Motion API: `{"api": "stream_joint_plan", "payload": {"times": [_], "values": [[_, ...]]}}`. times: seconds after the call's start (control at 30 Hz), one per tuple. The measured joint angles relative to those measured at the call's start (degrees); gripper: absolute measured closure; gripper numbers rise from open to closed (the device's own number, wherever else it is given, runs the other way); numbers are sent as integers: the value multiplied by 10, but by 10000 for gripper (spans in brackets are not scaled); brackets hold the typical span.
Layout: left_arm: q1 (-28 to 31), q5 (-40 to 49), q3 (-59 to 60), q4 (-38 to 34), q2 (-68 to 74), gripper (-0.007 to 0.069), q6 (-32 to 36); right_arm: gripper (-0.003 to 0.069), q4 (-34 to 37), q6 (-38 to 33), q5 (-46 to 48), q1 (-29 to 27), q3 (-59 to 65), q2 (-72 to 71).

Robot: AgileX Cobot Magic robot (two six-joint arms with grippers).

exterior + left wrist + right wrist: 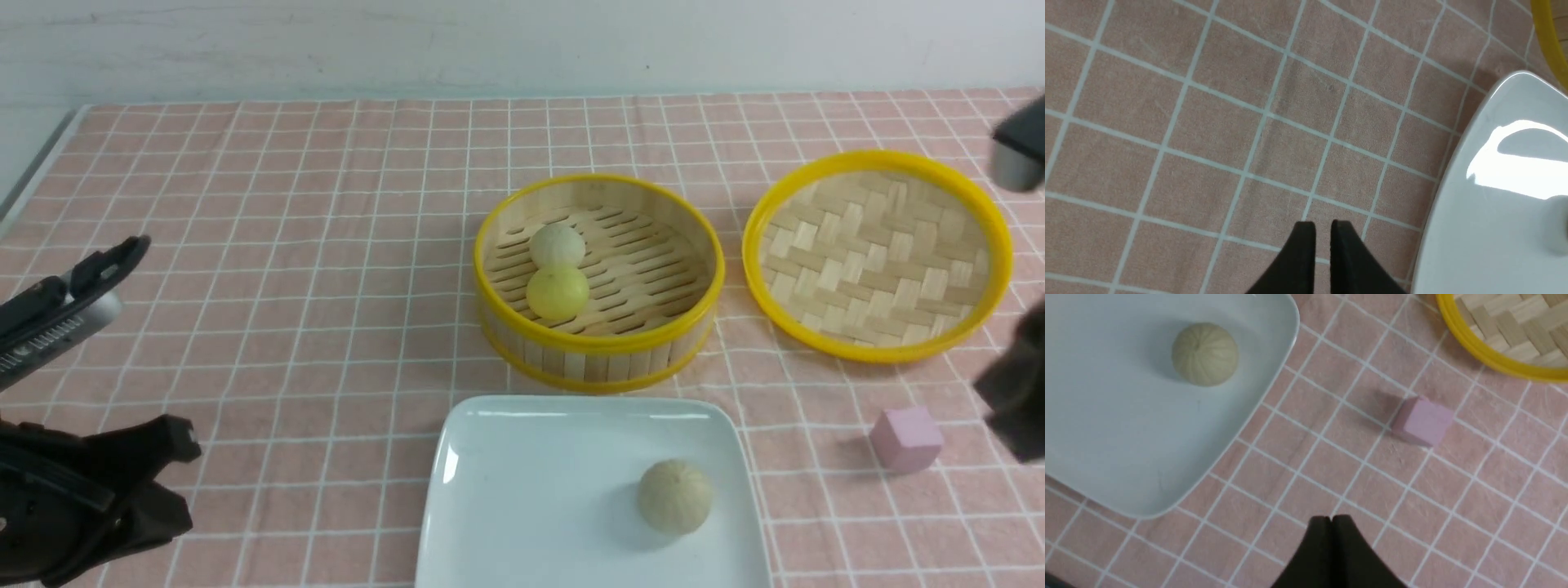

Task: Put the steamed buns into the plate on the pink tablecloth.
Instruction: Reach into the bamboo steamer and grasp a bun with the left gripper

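Observation:
One beige steamed bun (674, 496) lies in the white plate (522, 490) on the pink tablecloth (286, 245); it also shows in the right wrist view (1204, 354). An off-white bun (558, 244) and a pale yellow bun (558, 292) touch each other inside the bamboo steamer basket (600, 347). My left gripper (1323, 225) hovers over bare cloth left of the plate's corner (1502, 228), fingers nearly together with a thin slit and nothing between them. My right gripper (1332, 517) is shut and empty over the cloth, right of the plate (1118, 457).
The woven yellow-rimmed lid (878, 255) lies right of the basket. A small pink cube (906, 439) sits on the cloth right of the plate, also in the right wrist view (1423, 420). My left arm (90, 482) is at the front left, my right arm (1016, 392) at the right edge.

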Motion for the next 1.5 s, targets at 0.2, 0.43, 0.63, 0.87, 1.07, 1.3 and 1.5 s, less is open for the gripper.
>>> {"api": "stream_joint_plan", "payload": {"times": [0.2,0.43,0.63,0.87,1.07,1.3,1.5], "values": [[0,0,-7,7,4,473,0,673,-1,7,-65,0,153,-161],[-16,46,-142,-100,22,317,90,671,-18,9,-162,0,306,-315],[-130,49,-298,-158,131,307,157,668,-14,9,-201,0,337,-339],[-277,60,-459,-50,325,319,82,664,-11,10,-211,0,339,-339],[-341,129,-641,113,505,319,-23,659,-11,10,-212,0,339,-339],[-363,186,-822,235,674,293,-81,655,-11,10,-212,0,339,-339],[-363,192,-889,249,737,260,-93,649,-2,10,-212,0,339,-339]]}}
